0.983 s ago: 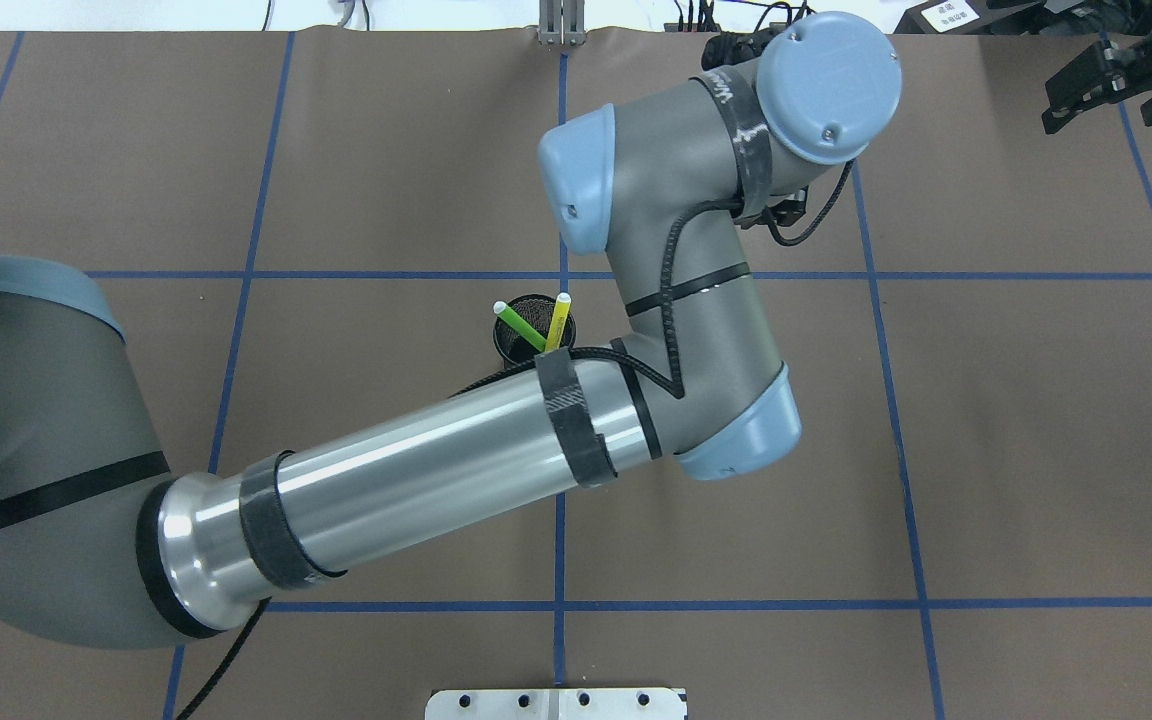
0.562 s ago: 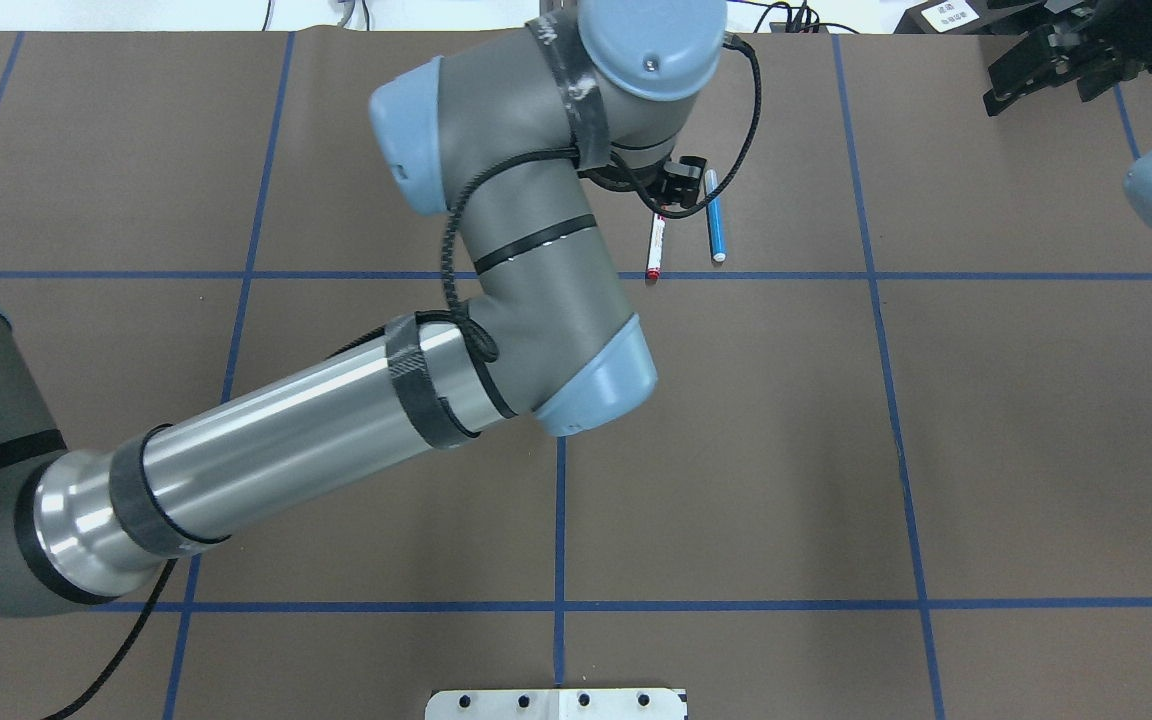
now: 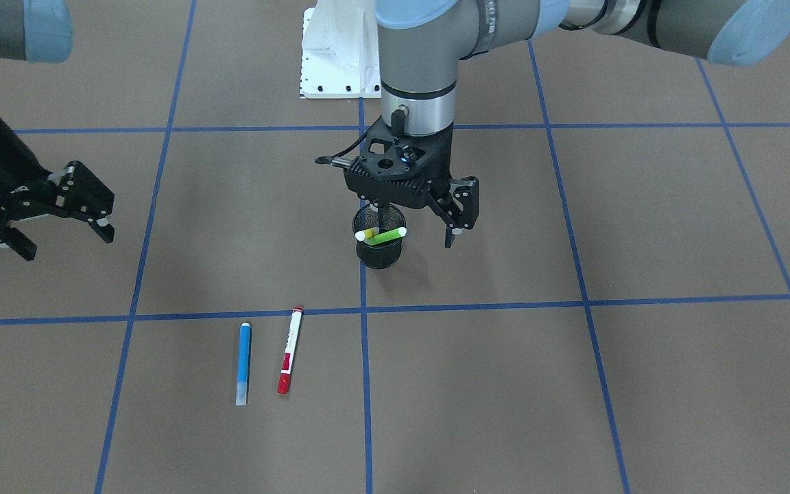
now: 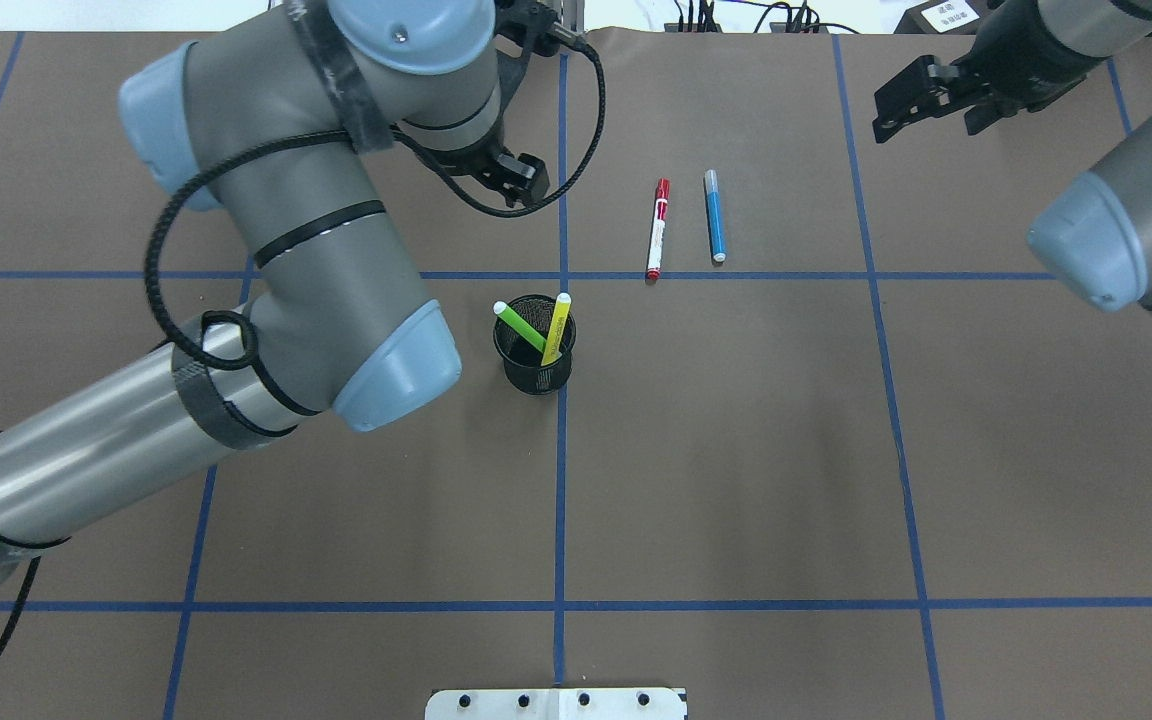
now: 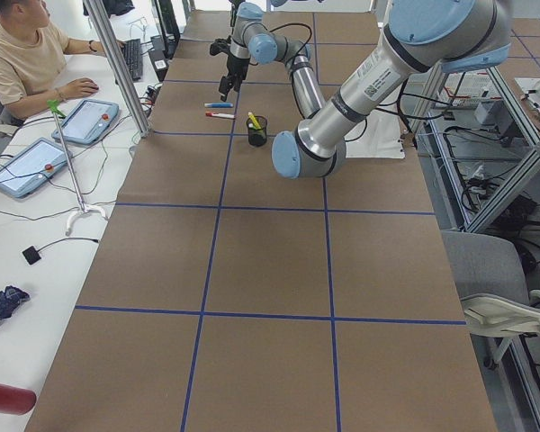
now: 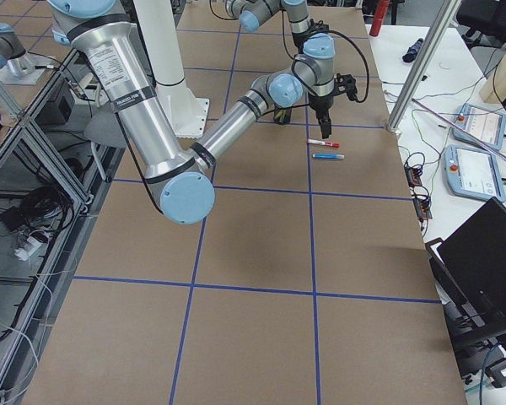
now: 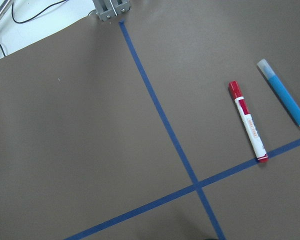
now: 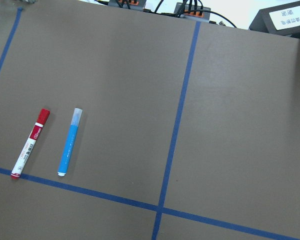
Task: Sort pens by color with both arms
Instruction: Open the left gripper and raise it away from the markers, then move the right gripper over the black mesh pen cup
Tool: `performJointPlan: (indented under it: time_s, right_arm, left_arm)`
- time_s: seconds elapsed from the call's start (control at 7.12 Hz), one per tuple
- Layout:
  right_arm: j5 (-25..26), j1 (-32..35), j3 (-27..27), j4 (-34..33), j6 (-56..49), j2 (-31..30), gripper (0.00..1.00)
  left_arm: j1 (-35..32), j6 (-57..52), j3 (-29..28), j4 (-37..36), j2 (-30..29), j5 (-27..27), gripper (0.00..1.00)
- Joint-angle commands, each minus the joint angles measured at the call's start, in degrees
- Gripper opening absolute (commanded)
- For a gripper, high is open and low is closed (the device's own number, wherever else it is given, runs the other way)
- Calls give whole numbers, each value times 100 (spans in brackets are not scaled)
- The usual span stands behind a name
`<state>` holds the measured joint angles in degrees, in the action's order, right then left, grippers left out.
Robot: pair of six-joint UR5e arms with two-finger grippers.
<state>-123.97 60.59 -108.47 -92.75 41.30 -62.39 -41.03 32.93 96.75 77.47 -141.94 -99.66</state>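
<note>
A white-barrelled red-capped marker (image 4: 657, 229) and a blue highlighter (image 4: 714, 217) lie side by side on the brown table, far of centre. They also show in the front view, the red (image 3: 289, 351) and the blue (image 3: 243, 362). The green (image 4: 521, 327) and yellow (image 4: 557, 325) highlighters stand in the black mesh cup (image 4: 534, 372). My left gripper (image 3: 417, 233) is open and empty, raised above the table near the cup. My right gripper (image 4: 926, 120) is open and empty, raised to the right of the blue highlighter.
Blue tape lines grid the table. The white pedestal base plate (image 4: 556, 703) sits at the near edge. An operator (image 5: 18, 45) sits at a side desk with tablets, beyond the far edge. The left arm's forearm (image 4: 136, 440) spans the near left.
My left arm has swung left from over the two lying pens, uncovering them and the cup. My right gripper has moved left toward the blue highlighter.
</note>
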Motion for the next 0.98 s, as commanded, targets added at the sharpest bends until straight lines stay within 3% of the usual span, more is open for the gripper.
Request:
performJointPlan:
  time_s: [0.0,0.28,0.42,0.7,0.84]
  right_arm:
    - [545,-729,-51,-32,1340,496,98]
    - [1275,-1432,28,-329,2107,910,98]
    - [1618,-1749,150,-1010,2310,1373,98]
    - [1630,-2015,832,-1386,2732,2113,98]
    - [1543,-2051,1620,-1386,2751,2665,99]
  left_arm:
    - [-342,-688,440,32,508,-175,100]
    - [-886,-1487,643,119,1026,-528,100]
    - [-1054,-1726,643,416,1324,-677,100]
    - [-1248,-1929,600,1329,2045,-836,100]
    - [-1371,-2192,573,1367,2170,-967,100]
